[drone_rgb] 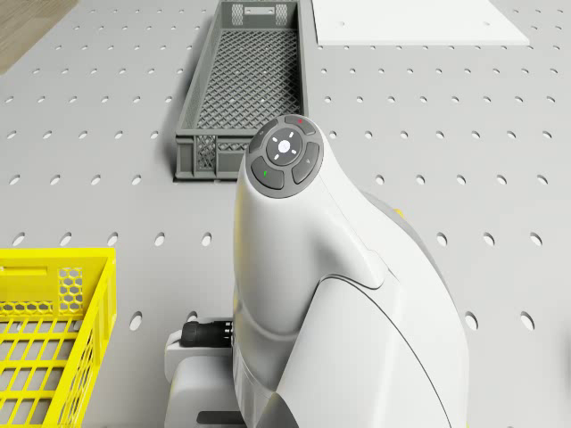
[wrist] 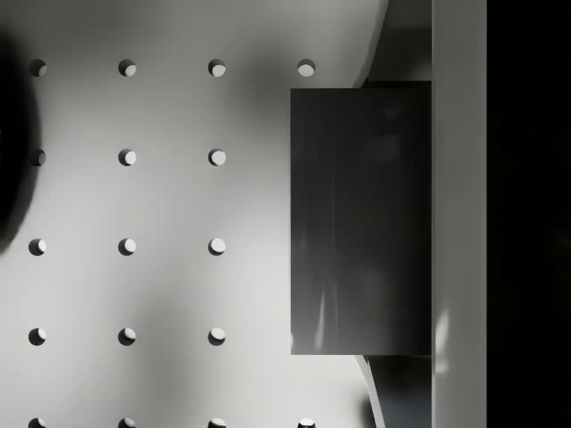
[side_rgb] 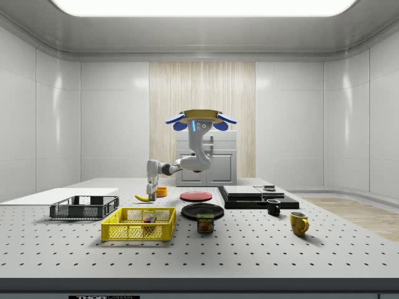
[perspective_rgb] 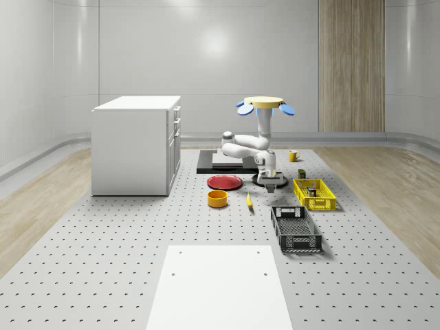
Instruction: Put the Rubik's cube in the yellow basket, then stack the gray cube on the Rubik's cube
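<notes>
Already inside yellow basket (side_rgb: 124, 232): Rubik's cube (side_rgb: 148, 219), ready as base for stack, beside fingers (perspective_rgb: 272, 185). Just under fingers, low over counter (perspective_rgb: 137, 240): probably gray cube (wrist: 361, 223). Finger spread: cannot tell. Drone (perspective_rgb: 265, 103) hovering above. Clear counter toward basket rim; gray crate (perspective_rgb: 295, 230) near.
</notes>
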### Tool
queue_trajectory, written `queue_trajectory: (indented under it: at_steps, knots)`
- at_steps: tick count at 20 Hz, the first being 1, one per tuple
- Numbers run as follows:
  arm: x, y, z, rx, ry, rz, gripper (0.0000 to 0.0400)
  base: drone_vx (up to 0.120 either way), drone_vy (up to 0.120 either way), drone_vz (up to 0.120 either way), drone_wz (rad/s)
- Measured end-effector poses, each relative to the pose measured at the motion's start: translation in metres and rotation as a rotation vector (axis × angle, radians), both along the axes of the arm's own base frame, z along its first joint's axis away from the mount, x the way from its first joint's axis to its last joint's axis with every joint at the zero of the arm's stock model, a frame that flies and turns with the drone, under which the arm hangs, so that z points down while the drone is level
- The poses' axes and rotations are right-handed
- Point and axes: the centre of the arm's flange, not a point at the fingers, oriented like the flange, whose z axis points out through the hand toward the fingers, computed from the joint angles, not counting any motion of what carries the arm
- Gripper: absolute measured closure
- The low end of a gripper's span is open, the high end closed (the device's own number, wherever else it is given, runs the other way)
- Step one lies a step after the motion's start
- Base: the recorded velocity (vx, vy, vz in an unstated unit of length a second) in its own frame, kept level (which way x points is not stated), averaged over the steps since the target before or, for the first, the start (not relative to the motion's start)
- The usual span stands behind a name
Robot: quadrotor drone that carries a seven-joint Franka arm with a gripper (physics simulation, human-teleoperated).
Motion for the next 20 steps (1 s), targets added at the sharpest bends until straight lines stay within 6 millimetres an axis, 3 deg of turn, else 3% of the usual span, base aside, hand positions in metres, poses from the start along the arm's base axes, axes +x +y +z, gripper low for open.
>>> queue_trajectory:
  at_steps: [5,20]
  knots:
    - [0.0,0.0,-0.0051,0.0,0.0,0.0,0.015,-0.104,0.12,0.112,0.0]
    - [0.0,0.0,-0.0076,0.0,0.0,0.0,0.015,0.0,0.12,0.0,0.0]
